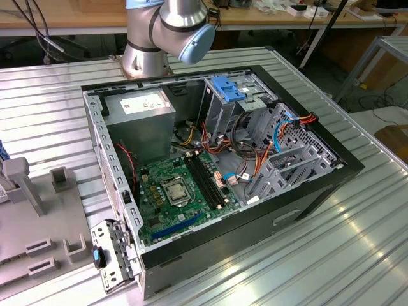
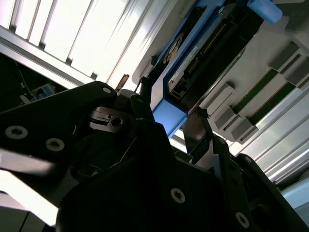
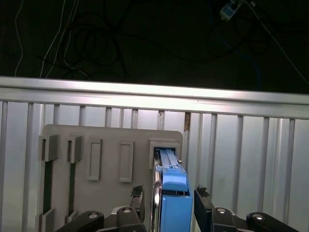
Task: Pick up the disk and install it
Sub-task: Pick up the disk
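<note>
Work surface: a silver ribbed aluminium table (image 1: 306,255) built of parallel slats, with broad bright reflections along its near portion at the exterior view's right. Behind it, across the back of the scene, runs a light-brown wooden workbench (image 1: 64,16), with black cables (image 1: 48,38) hanging in the shadow beneath. At the exterior view's right, a grey metal-framed side table (image 1: 382,54) stands on a dark floor (image 1: 373,118). In the first wrist view, the ribbed table's raised edge rail (image 3: 145,92) borders a dark area crossed by thin cables (image 3: 87,43).

Open computer case (image 1: 223,237), grey holder plate (image 3: 110,155)
</note>
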Action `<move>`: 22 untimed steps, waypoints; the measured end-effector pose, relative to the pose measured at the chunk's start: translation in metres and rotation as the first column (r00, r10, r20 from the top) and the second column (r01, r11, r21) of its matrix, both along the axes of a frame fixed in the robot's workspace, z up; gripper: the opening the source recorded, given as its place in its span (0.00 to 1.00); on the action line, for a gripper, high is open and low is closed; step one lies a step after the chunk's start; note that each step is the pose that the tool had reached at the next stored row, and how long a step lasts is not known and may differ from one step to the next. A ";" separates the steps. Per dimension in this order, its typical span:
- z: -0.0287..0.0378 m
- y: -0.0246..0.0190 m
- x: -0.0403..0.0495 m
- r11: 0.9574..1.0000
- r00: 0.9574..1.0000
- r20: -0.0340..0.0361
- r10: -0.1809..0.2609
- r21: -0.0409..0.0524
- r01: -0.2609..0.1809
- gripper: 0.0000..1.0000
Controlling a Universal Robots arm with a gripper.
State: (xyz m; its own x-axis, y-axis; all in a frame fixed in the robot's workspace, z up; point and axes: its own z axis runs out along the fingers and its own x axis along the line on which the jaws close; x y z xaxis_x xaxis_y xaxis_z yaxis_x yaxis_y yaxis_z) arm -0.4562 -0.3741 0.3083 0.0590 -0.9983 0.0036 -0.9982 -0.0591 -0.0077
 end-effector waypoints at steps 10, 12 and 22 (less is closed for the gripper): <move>-0.0003 0.0000 -0.0001 1.000 1.000 0.000 -0.013 0.000 0.013 0.44; -0.0005 0.0000 -0.0006 1.000 1.000 0.000 -0.020 0.000 0.020 0.44; -0.0004 0.0000 -0.0008 1.000 1.000 0.000 -0.020 0.000 0.020 0.37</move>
